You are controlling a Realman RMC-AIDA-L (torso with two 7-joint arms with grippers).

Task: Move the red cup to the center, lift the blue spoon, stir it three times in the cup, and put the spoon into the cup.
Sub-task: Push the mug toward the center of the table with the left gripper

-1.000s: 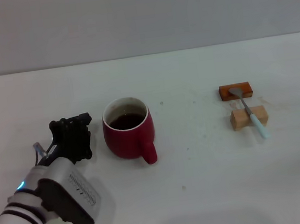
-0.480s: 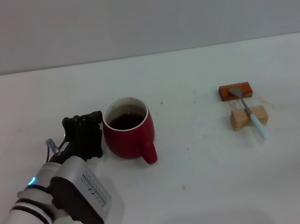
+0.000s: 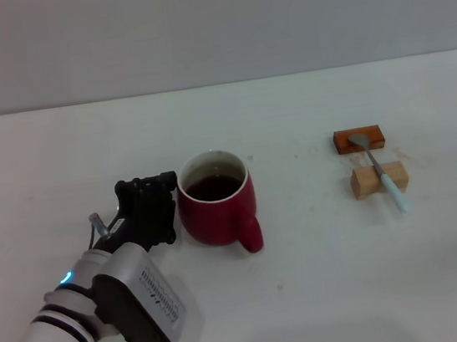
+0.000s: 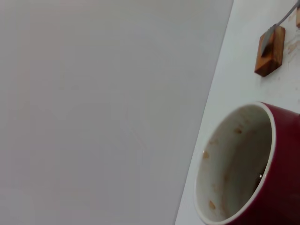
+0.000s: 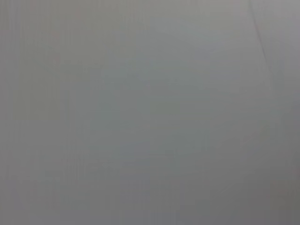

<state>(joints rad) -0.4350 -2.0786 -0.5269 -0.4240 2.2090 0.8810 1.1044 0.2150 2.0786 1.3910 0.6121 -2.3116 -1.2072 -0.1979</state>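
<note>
- The left gripper (image 3: 159,207), a black claw on a white-and-black arm, sits against the side of the squat dark-red ceramic cup (image 3: 217,210), opposite nothing but the white table (image 3: 312,295); whether its fingers are spread or closed, and whether they pinch the wall at all, I cannot tell.
- The cup stands upright, left of the table's middle, its loop handle pointing toward the robot and slightly right. It holds dark liquid, so a jerky push could slop it over the white rim.
- If contact is only a shove from one side, the rounded body may spin or slide off line instead of travelling toward the centre.
- A push high on the wall risks tipping it.
- The slim spoon with a pale-blue handle (image 3: 383,174) lies well apart to the right, bridged across an orange-brown wooden block (image 3: 358,139) and a tan wooden block (image 3: 379,179); overshooting with the cup could knock that perch.
- The right gripper is out of sight.
</note>
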